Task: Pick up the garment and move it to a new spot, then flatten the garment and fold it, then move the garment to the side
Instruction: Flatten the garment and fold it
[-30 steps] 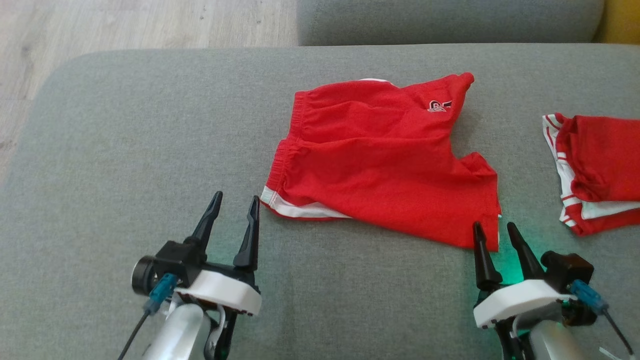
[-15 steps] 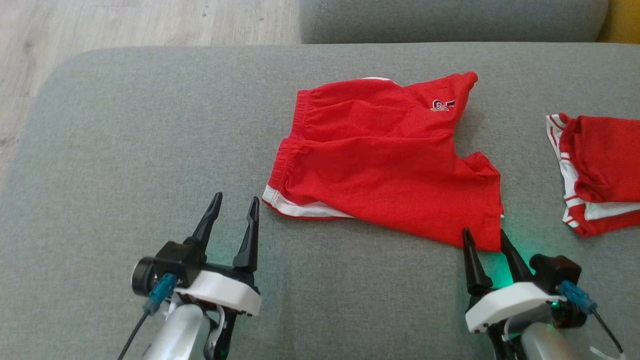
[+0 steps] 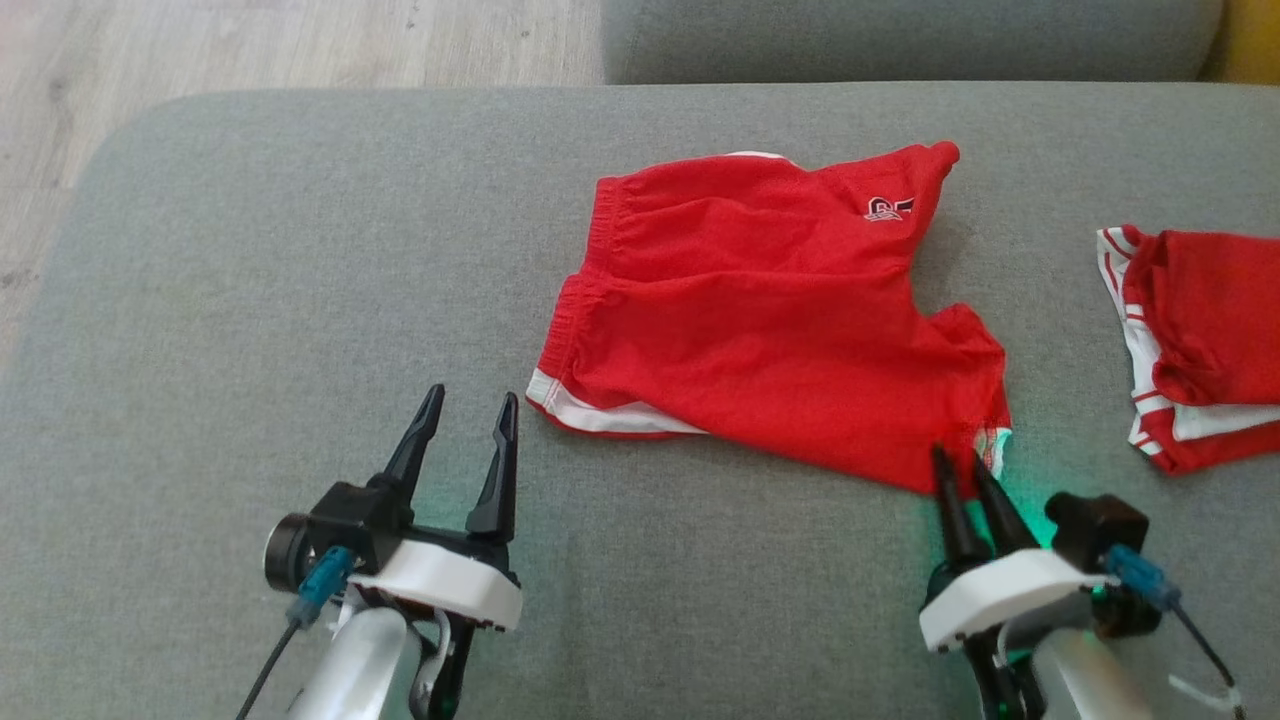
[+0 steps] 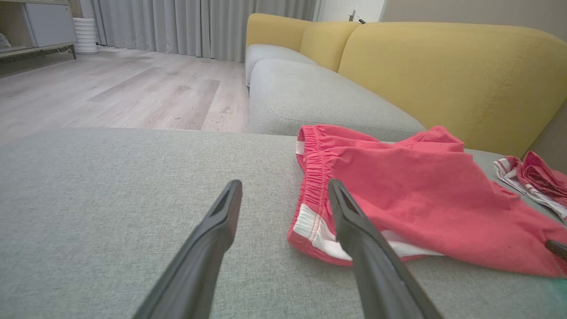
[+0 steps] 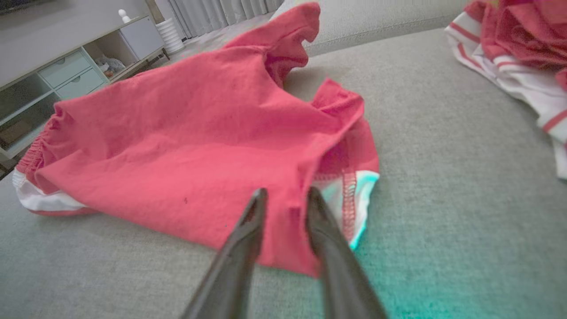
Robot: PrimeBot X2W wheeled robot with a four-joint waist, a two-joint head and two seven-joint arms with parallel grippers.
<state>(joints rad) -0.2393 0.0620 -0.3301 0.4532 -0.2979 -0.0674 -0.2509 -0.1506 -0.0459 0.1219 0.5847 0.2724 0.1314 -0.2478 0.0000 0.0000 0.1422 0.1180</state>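
Note:
The garment, a pair of red shorts with white side trim, lies spread on the grey sofa cushion. My right gripper is at its near right leg hem. In the right wrist view the fingers of that gripper stand narrow, with the red fabric pinched between them and the hem's white inside turned up beside them. My left gripper is open on the bare cushion, just left of the waistband corner. In the left wrist view the shorts lie to the right of that gripper, apart from it.
A second red and white garment lies bunched at the cushion's right edge. Wooden floor shows beyond the cushion's rounded far left corner. Another grey seat lies behind, and a yellow backrest rises on the right.
My right gripper has slid left onto the leg hem and its fingers have drawn together on the fabric, rucking the corner up. The left gripper has stayed put.

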